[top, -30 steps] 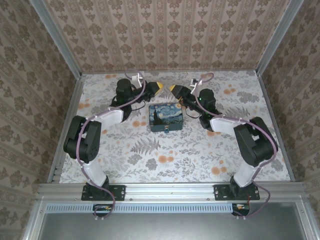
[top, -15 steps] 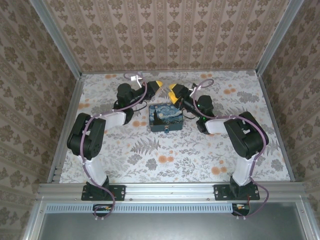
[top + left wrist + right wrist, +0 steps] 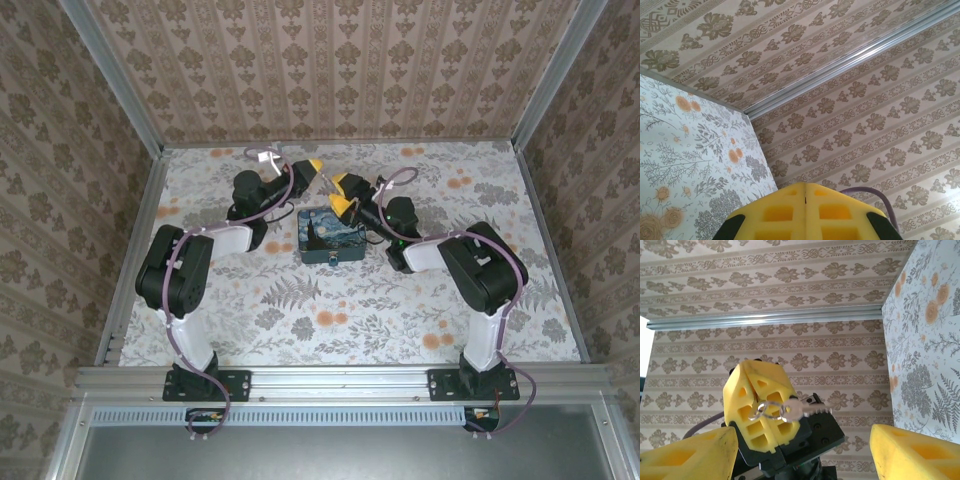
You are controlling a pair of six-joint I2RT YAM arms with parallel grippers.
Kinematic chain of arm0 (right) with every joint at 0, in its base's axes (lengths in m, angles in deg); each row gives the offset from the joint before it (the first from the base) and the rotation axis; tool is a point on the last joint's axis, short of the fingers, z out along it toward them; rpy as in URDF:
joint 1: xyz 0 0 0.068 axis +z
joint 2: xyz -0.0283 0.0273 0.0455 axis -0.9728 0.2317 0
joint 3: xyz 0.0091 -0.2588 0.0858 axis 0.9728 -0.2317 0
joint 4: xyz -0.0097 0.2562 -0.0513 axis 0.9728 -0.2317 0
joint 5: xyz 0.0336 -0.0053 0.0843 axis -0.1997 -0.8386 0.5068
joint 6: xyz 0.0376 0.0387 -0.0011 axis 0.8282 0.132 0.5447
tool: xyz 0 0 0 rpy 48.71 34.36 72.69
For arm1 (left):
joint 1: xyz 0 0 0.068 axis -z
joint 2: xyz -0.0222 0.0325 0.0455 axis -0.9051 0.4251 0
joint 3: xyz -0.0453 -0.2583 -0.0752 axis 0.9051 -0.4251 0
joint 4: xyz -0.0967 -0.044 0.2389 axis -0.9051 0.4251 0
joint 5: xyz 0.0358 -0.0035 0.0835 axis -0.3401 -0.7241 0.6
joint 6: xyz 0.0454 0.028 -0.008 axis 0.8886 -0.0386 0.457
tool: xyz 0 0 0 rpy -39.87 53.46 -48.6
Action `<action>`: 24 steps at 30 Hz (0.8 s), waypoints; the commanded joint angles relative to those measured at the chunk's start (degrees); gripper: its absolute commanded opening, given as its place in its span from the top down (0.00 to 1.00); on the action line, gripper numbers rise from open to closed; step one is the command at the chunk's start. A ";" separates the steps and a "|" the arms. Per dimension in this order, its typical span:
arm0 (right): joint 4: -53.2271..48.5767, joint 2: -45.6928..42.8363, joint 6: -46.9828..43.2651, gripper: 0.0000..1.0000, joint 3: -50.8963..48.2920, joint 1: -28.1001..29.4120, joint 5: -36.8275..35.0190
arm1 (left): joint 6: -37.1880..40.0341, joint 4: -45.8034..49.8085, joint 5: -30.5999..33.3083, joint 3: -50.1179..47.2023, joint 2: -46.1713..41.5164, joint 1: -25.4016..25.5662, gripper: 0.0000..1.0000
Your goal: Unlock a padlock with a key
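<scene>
**Key pinched in left gripper, facing the spread right gripper**

Right wrist view:
- The left gripper (image 3: 762, 407) is seen end-on, its yellow fingers pressed together and pinching the key (image 3: 807, 411) by its ring.
- Key is silver and lies level across the fingertips. A small ring (image 3: 759, 412) sits at its head.
- The toothed blade sticks out sideways past the edge of the fingers and touches nothing.
- The right gripper (image 3: 802, 435) is spread wide, its two yellow fingers (image 3: 690, 455) at the bottom corners of the view.
- The key sits ahead of them, between their lines, and touches neither.

Left wrist view:
- The left gripper (image 3: 805, 195) has its fingers tight together, with no gap at the seam.

Top view:
- The left gripper (image 3: 311, 167) and right gripper (image 3: 343, 192) point at each other, near but apart.
- The right gripper hangs over the far edge of the blue painted box (image 3: 331, 232) on the tabletop (image 3: 330, 320). The left gripper is just beyond that edge.
- The padlock (image 3: 333, 259) is a tiny piece at the box's near wall, across the box from both grippers and well apart from the key. It is too small to tell how the shackle stands.
</scene>
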 commanded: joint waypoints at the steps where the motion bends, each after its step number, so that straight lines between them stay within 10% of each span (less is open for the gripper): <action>1: 3.41 1.15 2.39 0.29 3.12 0.50 -2.19 | 1.88 -3.63 0.06 -1.16 0.94 0.30 1.00; 14: 3.38 4.19 5.31 0.31 8.19 1.41 -2.79 | 0.72 -6.61 -0.07 -1.98 2.26 0.82 1.00; 24: 3.55 4.46 5.39 0.82 8.49 1.34 -2.90 | 0.74 -7.18 0.25 -2.52 2.61 0.87 1.00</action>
